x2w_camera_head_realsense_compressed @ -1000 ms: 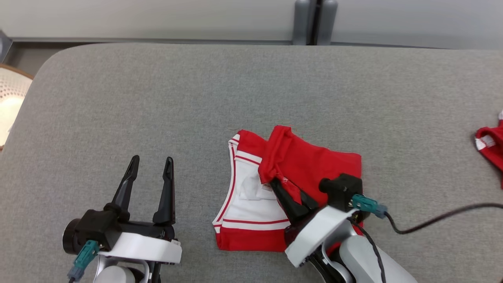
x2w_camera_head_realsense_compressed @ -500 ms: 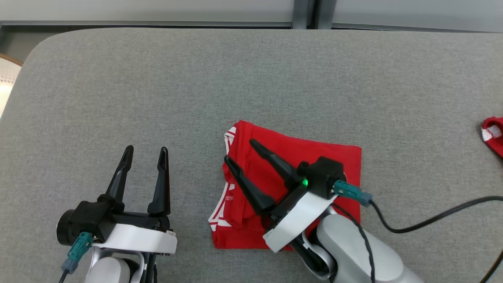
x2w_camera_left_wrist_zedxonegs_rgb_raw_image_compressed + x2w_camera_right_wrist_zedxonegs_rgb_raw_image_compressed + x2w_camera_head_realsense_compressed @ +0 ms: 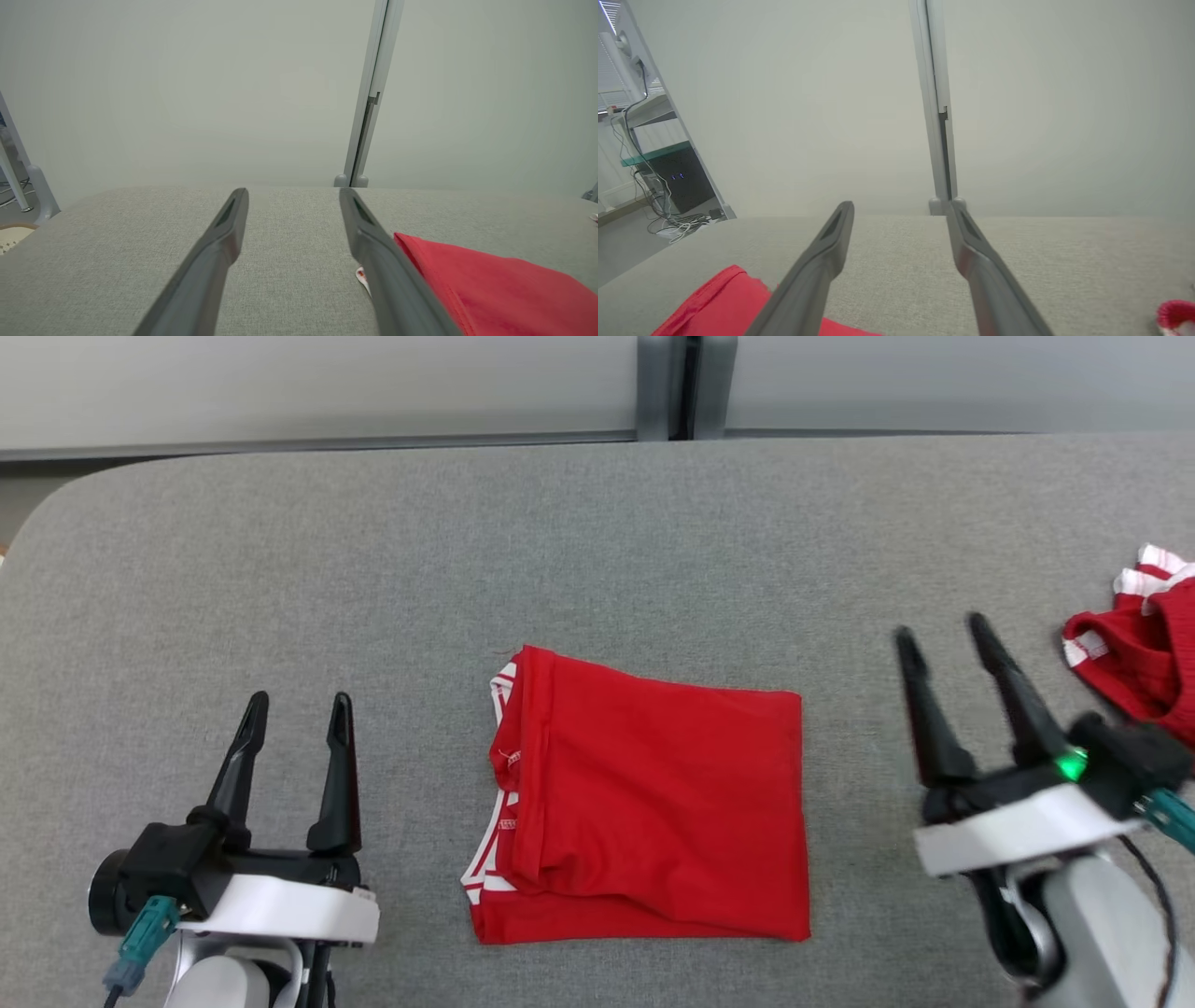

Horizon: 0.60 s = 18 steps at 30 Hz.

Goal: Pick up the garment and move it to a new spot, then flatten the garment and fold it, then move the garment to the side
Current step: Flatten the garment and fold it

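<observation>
At the middle of the gray counter [image 3: 467,541], the folded red garment [image 3: 653,803] lies flat, with white trim showing at its left edge. The left claw [image 3: 299,702] is off to its left and the right claw [image 3: 941,630] to its right, both spread wide, empty, clear of it. Another red-and-white cloth [image 3: 1139,658] lies bunched at the counter's right edge.

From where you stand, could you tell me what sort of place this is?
Probably a robot test lab: a grey padded table, pale partition panels behind it, and a black equipment box with loose cables.

Head looks down; both wrist views skim low, sharing the garment [image 3: 653,803].
</observation>
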### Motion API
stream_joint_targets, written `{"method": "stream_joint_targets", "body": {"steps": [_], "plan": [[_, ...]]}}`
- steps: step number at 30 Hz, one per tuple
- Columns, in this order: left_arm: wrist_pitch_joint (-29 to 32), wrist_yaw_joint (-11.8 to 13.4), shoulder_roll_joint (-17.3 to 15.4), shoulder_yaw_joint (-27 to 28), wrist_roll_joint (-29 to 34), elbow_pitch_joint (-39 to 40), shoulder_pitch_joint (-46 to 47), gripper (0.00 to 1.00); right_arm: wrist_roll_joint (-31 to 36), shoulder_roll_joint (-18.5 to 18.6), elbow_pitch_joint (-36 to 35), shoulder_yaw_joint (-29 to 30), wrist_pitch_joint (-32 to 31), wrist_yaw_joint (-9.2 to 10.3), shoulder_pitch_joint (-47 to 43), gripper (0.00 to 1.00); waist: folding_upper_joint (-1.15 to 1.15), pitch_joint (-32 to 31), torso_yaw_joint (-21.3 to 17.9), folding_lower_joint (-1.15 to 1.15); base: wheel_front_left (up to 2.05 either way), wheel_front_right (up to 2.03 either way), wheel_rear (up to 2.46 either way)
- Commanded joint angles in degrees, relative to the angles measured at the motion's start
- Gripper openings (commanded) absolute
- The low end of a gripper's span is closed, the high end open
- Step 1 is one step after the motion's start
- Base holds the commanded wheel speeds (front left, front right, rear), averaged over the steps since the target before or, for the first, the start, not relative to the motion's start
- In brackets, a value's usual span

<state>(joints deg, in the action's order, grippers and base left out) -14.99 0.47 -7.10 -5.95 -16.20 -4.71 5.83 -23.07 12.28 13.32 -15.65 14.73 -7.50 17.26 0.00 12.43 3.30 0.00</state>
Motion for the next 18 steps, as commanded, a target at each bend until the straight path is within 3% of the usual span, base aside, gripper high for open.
{"method": "stream_joint_targets", "body": {"steps": [1,6,18], "plan": [[-0.23,-0.24,-0.61,0.63,0.32,-0.46,-1.12,1.00,1.20,0.39,-1.06,2.52,-0.68,0.02,-2.50,1.00,0.00,-1.28,-0.61,0.00,0.00,0.00,0.00],[-0.23,-0.46,-1.14,1.32,0.56,-1.18,-3.46,1.00,3.78,0.23,-4.98,8.72,-4.03,0.02,-9.33,1.00,0.00,-4.26,-1.37,0.00,0.00,0.00,0.00],[1.25,0.20,-2.53,1.19,0.07,-1.90,-9.36,1.00,5.69,-2.10,-11.55,11.60,-9.81,0.02,-19.46,1.00,0.00,-11.77,-1.99,0.00,0.00,0.00,0.00]]}}
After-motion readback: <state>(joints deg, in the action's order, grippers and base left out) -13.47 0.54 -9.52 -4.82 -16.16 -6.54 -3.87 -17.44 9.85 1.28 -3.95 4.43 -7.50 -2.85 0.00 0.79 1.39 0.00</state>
